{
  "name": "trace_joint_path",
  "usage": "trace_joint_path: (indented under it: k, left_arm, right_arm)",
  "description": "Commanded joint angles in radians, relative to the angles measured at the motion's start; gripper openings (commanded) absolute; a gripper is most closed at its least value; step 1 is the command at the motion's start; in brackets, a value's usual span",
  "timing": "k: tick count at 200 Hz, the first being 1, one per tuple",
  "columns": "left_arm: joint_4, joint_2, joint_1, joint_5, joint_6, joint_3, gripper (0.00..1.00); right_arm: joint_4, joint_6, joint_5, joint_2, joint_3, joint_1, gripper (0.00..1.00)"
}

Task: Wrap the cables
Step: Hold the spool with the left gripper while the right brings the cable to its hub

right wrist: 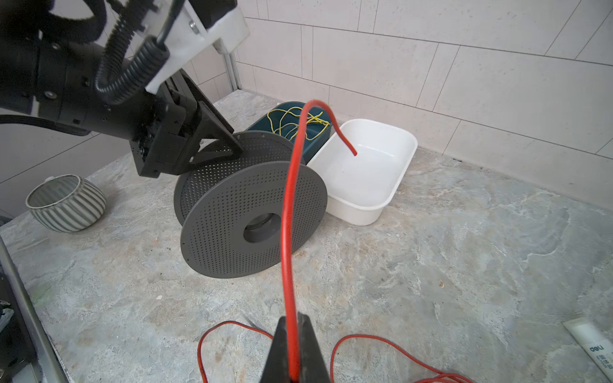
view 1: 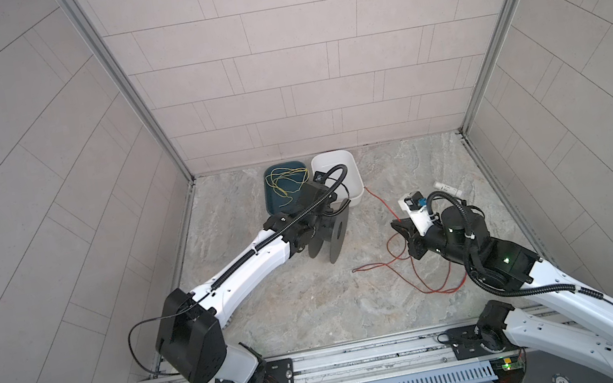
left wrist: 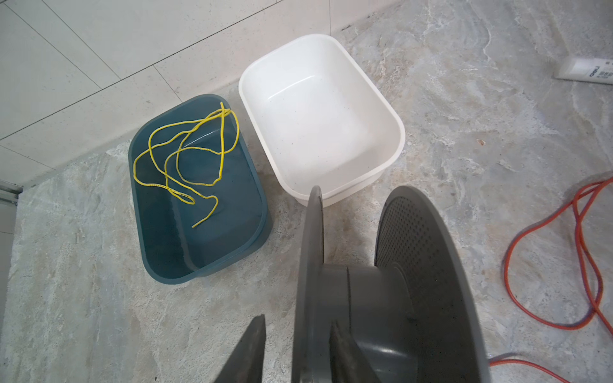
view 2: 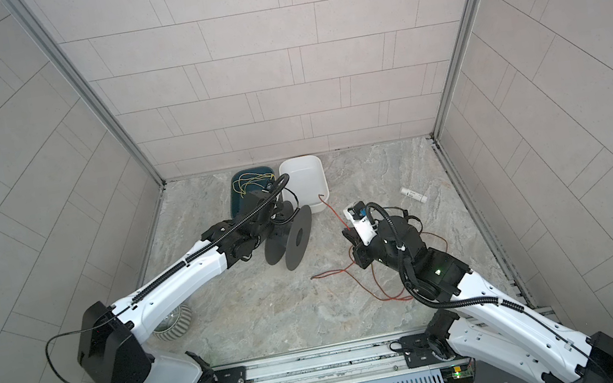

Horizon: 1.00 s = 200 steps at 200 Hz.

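- The marble table [view 1: 295,308] fills the floor of the tiled booth.
- A grey perforated spool [right wrist: 225,232] stands on its flange edges left of centre, just near of the tubs.
- A white tub [left wrist: 318,132] sits far centre; a teal tub [left wrist: 205,245] is just left of it.
- A striped bowl [right wrist: 69,209] sits near left.
- The left gripper [left wrist: 297,320] straddles one spool flange, fingers apart.
- The right gripper [right wrist: 292,318], right of the spool, is clamped on the red-orange wire [right wrist: 285,238].
- A white tube [left wrist: 583,71] lies far right.
- The wire's free end arches toward the white tub; its remaining length loops loosely on the table, near right.
- A yellow wire [left wrist: 221,149] lies in the teal tub.
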Motion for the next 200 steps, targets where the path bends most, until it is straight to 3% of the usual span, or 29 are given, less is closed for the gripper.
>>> trace_joint_path:
  k: [1,22,50,99,168,200]
  left_arm:
    - [0.006,-0.036,0.005,-0.018,-0.022,-0.015,0.43]
    - [-0.033,-0.053,0.006,-0.006,-0.061,0.010,0.49]
    - [-0.084,-0.101,0.004,-0.003,-0.073,0.042,0.66]
    - [-0.178,-0.201,0.009,0.043,-0.032,0.084,0.78]
    - [-0.241,-0.289,0.186,0.379,0.060,0.123,0.84]
    - [-0.242,-0.246,0.212,0.500,0.116,0.179,0.84]
  right_arm:
    - [0.040,-0.005,-0.015,-0.001,0.009,-0.003,0.00]
    - [0.055,-0.014,-0.018,0.017,0.022,-0.003,0.00]
    - [0.023,-0.042,-0.068,0.055,0.065,-0.003,0.00]
    - [0.000,-0.077,-0.291,0.116,0.140,-0.015,0.00]
    - [-0.057,-0.081,-0.771,0.316,0.287,-0.239,0.00]
    - [-0.064,-0.056,-0.880,0.411,0.359,-0.301,0.00]
